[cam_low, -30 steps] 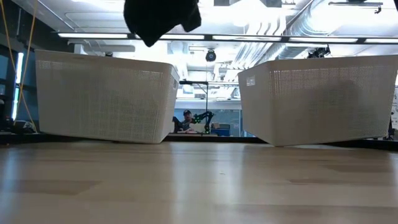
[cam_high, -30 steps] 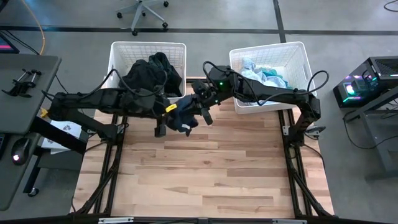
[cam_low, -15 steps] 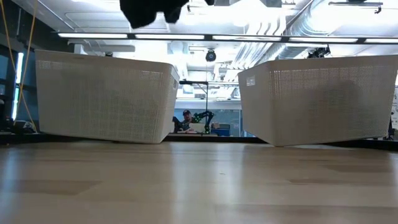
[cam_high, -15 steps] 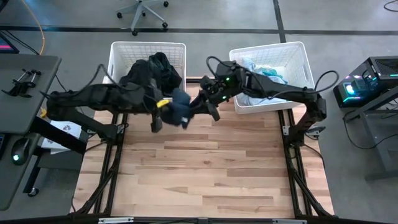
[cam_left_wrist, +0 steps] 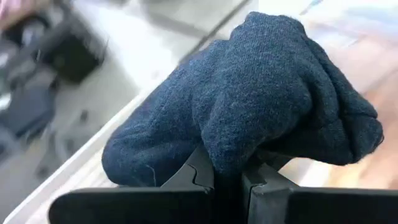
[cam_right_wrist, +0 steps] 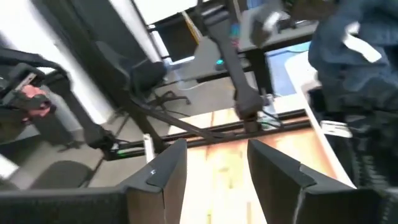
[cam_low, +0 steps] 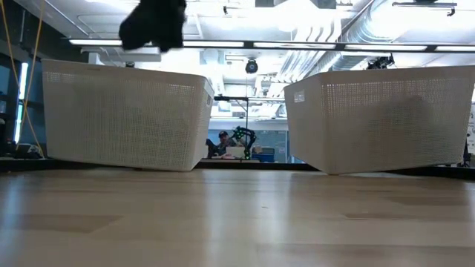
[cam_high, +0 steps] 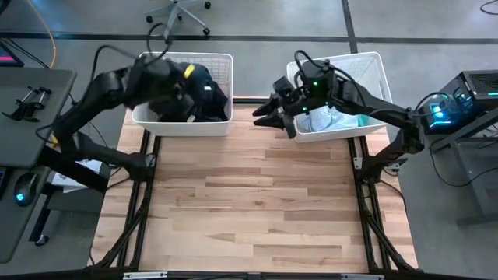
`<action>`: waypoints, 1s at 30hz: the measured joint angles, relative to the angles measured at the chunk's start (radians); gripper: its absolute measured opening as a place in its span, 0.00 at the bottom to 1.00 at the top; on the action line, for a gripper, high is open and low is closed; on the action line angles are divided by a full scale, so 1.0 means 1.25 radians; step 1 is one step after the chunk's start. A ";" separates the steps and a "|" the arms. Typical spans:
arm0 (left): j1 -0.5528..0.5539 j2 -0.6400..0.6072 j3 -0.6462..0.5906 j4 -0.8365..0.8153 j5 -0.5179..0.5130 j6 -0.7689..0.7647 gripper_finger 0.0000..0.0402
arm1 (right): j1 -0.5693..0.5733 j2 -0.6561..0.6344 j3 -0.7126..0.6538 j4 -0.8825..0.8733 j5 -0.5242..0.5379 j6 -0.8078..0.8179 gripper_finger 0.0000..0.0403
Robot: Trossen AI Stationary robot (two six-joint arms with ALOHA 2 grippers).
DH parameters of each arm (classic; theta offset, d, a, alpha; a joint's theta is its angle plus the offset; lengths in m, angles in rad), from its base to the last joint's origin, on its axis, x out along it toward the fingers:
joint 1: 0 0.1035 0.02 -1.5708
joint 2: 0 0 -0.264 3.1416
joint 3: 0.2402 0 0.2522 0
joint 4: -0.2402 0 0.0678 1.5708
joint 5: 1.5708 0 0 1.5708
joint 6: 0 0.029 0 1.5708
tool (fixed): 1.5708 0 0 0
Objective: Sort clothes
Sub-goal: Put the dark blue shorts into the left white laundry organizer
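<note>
My left gripper (cam_high: 191,82) is over the left white basket (cam_high: 179,127), shut on a navy knit garment (cam_left_wrist: 261,106). The garment also shows in the high view (cam_high: 208,89) and at the top of the low view (cam_low: 152,22), above the basket's rim. Black clothes (cam_high: 216,107) lie in that basket. My right gripper (cam_high: 270,113) is open and empty, beside the left wall of the right white basket (cam_high: 377,71). That basket holds pale blue and white clothes (cam_high: 334,97). My left gripper pinches a bunched fold of the navy garment (cam_left_wrist: 225,163) between its two fingers. The cloth bulges out past the fingertips in a rounded lump. It is lifted clear, above the left basket and the clothes in it.
The two baskets stand side by side at the table's far edge, with a gap between them. The wooden tabletop (cam_high: 257,202) spreads out nearer than the baskets. A desk (cam_high: 31,101) stands off the table's left and equipment (cam_high: 459,101) off its right.
My left gripper has carried the navy garment up and toward the table's far left, from the gap between the baskets to over the left basket. My right gripper has drawn away from the garment toward the right basket.
</note>
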 joint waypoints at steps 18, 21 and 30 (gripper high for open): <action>0.433 0.190 -0.286 0.065 0.242 0.028 0.01 | 0.010 -0.018 0.000 -0.265 0.129 0.002 0.39; 0.447 0.191 -0.294 0.080 0.246 0.021 0.02 | 0.024 -0.018 0.000 -0.291 0.176 0.001 0.39; 0.486 0.147 -0.233 0.057 0.328 -0.028 0.32 | 0.037 -0.039 0.000 -0.473 0.327 0.027 0.39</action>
